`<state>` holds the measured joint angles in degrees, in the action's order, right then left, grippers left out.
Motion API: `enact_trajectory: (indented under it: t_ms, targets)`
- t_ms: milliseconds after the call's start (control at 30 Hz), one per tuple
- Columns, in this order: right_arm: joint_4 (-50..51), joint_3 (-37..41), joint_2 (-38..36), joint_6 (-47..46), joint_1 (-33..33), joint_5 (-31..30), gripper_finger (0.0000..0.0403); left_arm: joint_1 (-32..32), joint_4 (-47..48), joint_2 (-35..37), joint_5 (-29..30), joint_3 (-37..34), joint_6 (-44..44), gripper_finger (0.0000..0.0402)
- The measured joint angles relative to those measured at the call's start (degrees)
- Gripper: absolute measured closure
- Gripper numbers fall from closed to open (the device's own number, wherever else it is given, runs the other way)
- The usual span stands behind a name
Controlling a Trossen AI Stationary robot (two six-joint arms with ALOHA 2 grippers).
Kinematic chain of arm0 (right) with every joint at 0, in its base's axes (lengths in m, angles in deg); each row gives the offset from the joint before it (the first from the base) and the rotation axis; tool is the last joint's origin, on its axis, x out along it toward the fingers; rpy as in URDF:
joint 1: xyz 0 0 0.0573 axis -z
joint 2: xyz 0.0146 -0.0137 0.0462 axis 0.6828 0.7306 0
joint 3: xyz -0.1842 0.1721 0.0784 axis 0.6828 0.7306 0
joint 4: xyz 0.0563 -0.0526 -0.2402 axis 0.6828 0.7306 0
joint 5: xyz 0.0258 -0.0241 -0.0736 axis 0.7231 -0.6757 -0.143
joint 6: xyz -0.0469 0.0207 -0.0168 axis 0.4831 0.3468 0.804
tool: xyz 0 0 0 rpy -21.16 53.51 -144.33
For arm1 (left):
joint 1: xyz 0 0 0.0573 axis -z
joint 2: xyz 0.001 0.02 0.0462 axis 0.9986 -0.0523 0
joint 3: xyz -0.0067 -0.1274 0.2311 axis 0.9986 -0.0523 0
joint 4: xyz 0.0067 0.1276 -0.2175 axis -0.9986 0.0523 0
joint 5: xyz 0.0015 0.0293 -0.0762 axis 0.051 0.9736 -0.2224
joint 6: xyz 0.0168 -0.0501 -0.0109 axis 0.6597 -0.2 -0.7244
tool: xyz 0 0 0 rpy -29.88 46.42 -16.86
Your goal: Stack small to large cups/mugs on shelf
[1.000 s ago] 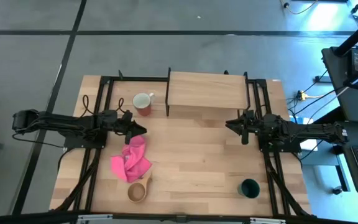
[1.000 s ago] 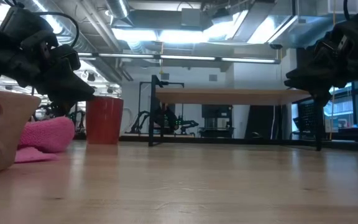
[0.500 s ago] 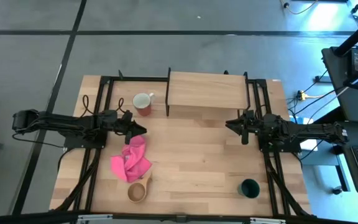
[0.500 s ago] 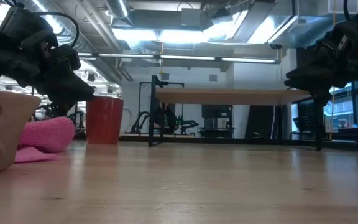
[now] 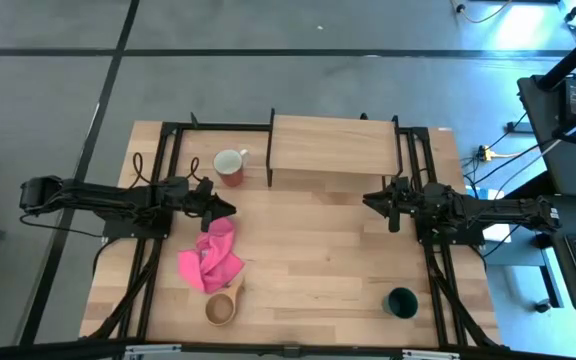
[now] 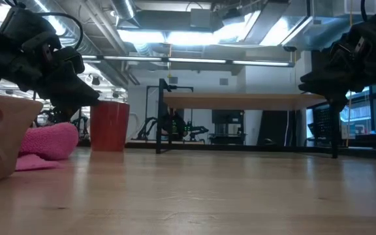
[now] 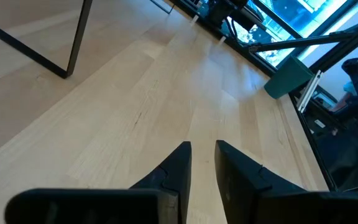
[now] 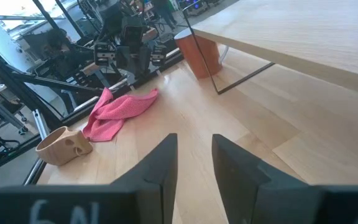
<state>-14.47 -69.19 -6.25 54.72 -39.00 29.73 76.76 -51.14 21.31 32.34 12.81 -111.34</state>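
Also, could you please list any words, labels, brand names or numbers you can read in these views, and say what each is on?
No readable text in any view.
Red mug, dark green cup, tan wooden cup, pink cloth, shelf: no markings visible.
Right wrist view: pale marks on the gripper body, too blurred to read.

Wooden table (image 5: pixel 308 250), shelf (image 5: pixel 332 145), red mug (image 5: pixel 230 165), pink cloth (image 5: pixel 209 258), wooden cup (image 5: pixel 222 306), green cup (image 5: pixel 401 302)

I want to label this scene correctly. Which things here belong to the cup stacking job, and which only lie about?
Belongs to the job:
red mug
tan wooden cup
dark green cup
shelf

Only lying about:
pink cloth
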Motion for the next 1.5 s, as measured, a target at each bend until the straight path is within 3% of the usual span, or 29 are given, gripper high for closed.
enact_trajectory:
  t_ms: [833, 1033, 1200, 1300, 1500]
  targets:
    - [0.0, 0.0, 0.0, 0.0, 0.0, 0.0, 0.0302, 0.0, -0.3, 0.0, 0.9, 0.0, -0.4, 0.0335]
    - [0.0, 0.0, 0.0, 0.0, 0.0, 0.0, 0.0302, 0.2, -3.9, 0.1, 1.5, 0.0, -13.3, 0.0335]
    - [0.0, 0.0, 0.0, 0.0, 0.0, 0.0, 0.0302, 0.2, -7.5, 0.1, 2.0, 0.0, -13.7, 0.0335]
    - [0.0, 0.0, 0.0, 0.0, 0.0, 0.0, 0.0302, 0.2, -11.2, 0.1, 5.9, 0.0, -14.3, 0.0335]
    - [0.0, 0.0, 0.0, 0.0, 0.0, 0.0, 0.0302, 0.4, -23.2, 0.1, 8.7, 0.0, -15.6, 0.0335]
